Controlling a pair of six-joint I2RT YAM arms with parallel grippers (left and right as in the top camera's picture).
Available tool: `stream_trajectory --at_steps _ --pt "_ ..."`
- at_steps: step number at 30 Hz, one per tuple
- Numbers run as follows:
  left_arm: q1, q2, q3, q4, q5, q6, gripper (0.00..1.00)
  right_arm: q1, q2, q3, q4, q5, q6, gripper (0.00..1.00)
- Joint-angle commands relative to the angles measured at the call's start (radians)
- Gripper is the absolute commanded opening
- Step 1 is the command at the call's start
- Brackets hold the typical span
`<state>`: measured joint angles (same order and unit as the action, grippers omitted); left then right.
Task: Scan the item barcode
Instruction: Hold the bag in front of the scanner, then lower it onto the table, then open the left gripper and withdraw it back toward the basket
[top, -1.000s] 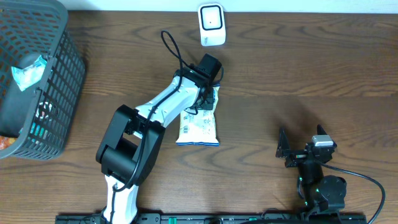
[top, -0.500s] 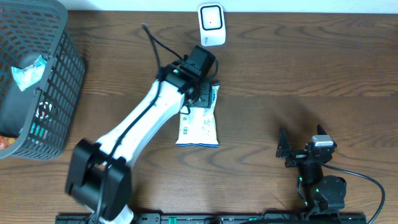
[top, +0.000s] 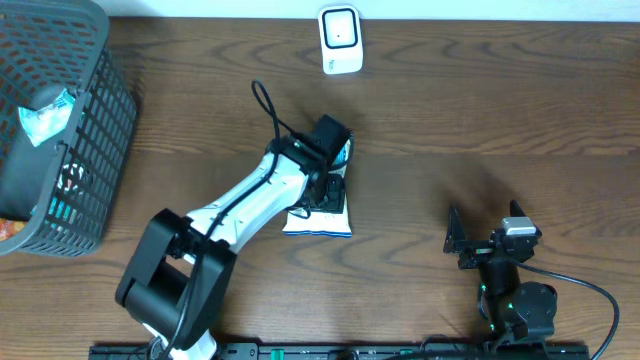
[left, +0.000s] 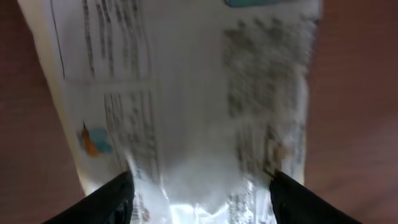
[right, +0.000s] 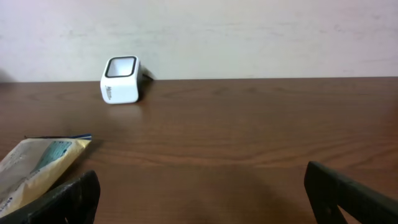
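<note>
Left gripper (left: 200, 180), jaws apart, sits over the flat snack packet (left: 186, 93), perhaps touching it, apparently ready to lift its barcode toward the scanner (top: 340, 40); right gripper (right: 200, 174) rests wide open.

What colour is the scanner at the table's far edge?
The scanner is white, its window dark-rimmed; clearest in right wrist view.

It looked like a shop checkout; a white scanner (top: 340, 40) and a dark basket (top: 110, 110) stood on the wooden table (top: 520, 110).

White snack packet (top: 322, 218) under left arm (top: 255, 195), white scanner (top: 340, 40) at far edge, dark basket (top: 100, 130) left
</note>
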<state>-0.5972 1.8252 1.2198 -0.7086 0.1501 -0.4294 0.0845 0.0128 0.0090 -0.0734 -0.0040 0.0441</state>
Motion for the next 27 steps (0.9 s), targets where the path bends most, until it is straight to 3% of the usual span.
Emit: stream_trajectory --at_steps 1,7,10,13,19,27 --pt "0.003 0.029 -0.050 0.065 -0.057 -0.029 0.69 0.008 -0.006 -0.004 -0.002 -0.002 -0.008 0.99" --pt "-0.005 0.099 -0.066 0.093 -0.056 -0.040 0.71 0.008 -0.006 -0.004 -0.002 -0.002 -0.008 0.99" --pt "-0.003 0.107 -0.066 0.093 -0.056 -0.040 0.88 0.008 -0.006 -0.004 -0.002 -0.002 -0.008 0.99" --pt "-0.003 0.091 -0.054 0.089 -0.056 -0.039 0.94 0.008 -0.006 -0.004 -0.002 -0.002 -0.008 0.99" --pt "-0.003 -0.013 0.015 0.025 -0.057 -0.002 0.96 0.008 -0.006 -0.004 -0.002 -0.002 -0.008 0.99" --pt "0.036 -0.281 0.055 0.031 -0.066 0.033 0.97 0.008 -0.006 -0.004 -0.002 -0.002 -0.008 0.99"
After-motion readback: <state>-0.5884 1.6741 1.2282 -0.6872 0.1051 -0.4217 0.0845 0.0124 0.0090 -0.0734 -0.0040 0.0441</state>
